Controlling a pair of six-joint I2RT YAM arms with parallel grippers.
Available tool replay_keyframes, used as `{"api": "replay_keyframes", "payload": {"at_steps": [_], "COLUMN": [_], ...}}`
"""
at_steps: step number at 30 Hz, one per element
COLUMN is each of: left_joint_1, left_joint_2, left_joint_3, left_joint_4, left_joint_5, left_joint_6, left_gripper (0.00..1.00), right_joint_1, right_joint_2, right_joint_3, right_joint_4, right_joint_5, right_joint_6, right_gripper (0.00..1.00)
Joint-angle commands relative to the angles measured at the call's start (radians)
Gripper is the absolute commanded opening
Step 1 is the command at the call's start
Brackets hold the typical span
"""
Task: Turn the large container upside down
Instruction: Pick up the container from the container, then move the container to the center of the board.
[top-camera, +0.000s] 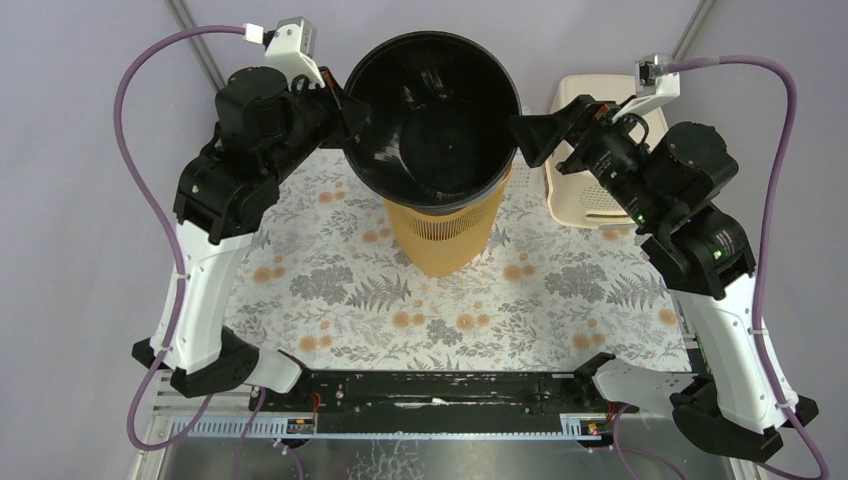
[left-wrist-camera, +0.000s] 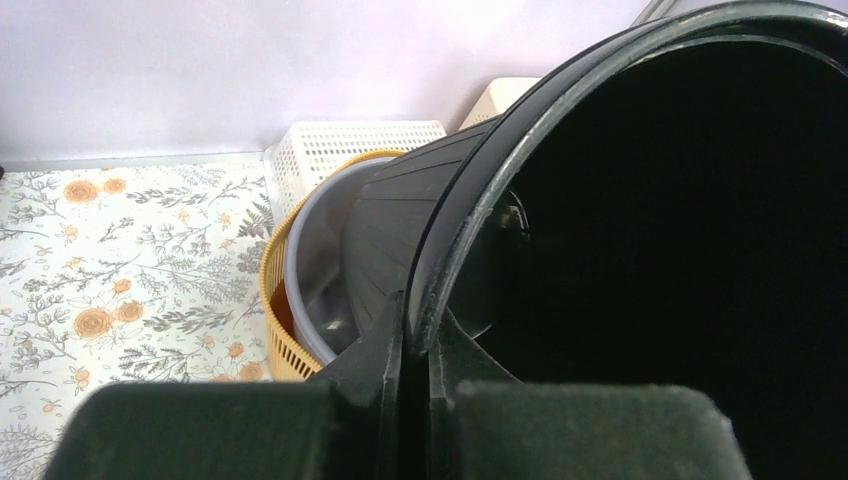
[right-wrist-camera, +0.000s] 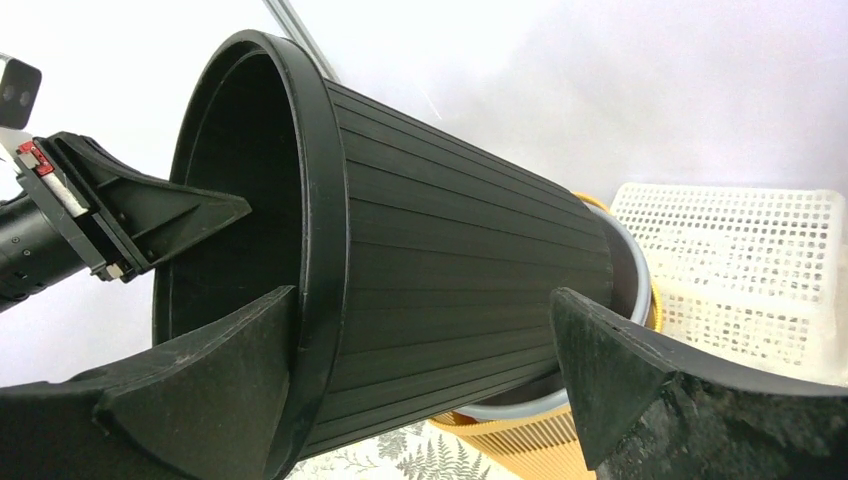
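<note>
Clamped by the rim in the left gripper (left-wrist-camera: 415, 335): the large container (top-camera: 435, 110), long axis tilting down and away into the orange basket (top-camera: 440, 240). Opposite, the right gripper (right-wrist-camera: 422, 300), spread wide, straddling its ribbed wall.

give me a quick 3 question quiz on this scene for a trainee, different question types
1. True or false: the left gripper has its jaws shut on the rim of the black container.
2. The black container's base end is inside: A) a grey tub nested in the orange basket; B) a blue bucket; C) nothing, it hangs free.
3. Fill in: the right gripper has its jaws ____.
Key: 1 true; 2 A; 3 open.
</note>
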Motion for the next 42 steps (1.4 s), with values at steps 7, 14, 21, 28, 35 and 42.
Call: {"api": "replay_keyframes", "payload": {"at_steps": [7, 14, 21, 28, 35, 42], "left_joint_1": [0.014, 0.015, 0.014, 0.013, 0.006, -0.003], "left_joint_2": [-0.154, -0.178, -0.217, -0.281, -0.342, -0.39], "left_joint_3": [0.068, 0.106, 0.144, 0.134, 0.078, 0.008], "left_joint_4": [0.201, 0.2, 0.169, 0.084, -0.053, -0.131], "left_joint_5": [0.036, 0.041, 0.038, 0.037, 0.116, 0.227], "left_joint_6": [-0.074, -0.074, -0.084, -0.095, -0.127, -0.168], "left_gripper": [0.0, 0.0, 0.0, 0.0, 0.0, 0.0], "right_joint_1": [-0.018, -0.018, -0.017, -0.018, -0.018, -0.018], "right_joint_2": [-0.073, -0.08, -0.116, -0.084, -0.098, -0.161], "right_joint_3": [-0.035, -0.058, -0.071, -0.053, -0.333, -0.683], "right_joint_4": [0.042, 0.242, 0.328, 0.123, 0.057, 0.125], "right_joint_5": [0.013, -0.308, -0.32, -0.114, -0.057, -0.1], "right_joint_6": [0.003, 0.034, 0.069, 0.054, 0.104, 0.173], "right_gripper": [0.99, 0.99, 0.99, 1.0, 0.98, 0.92]}}
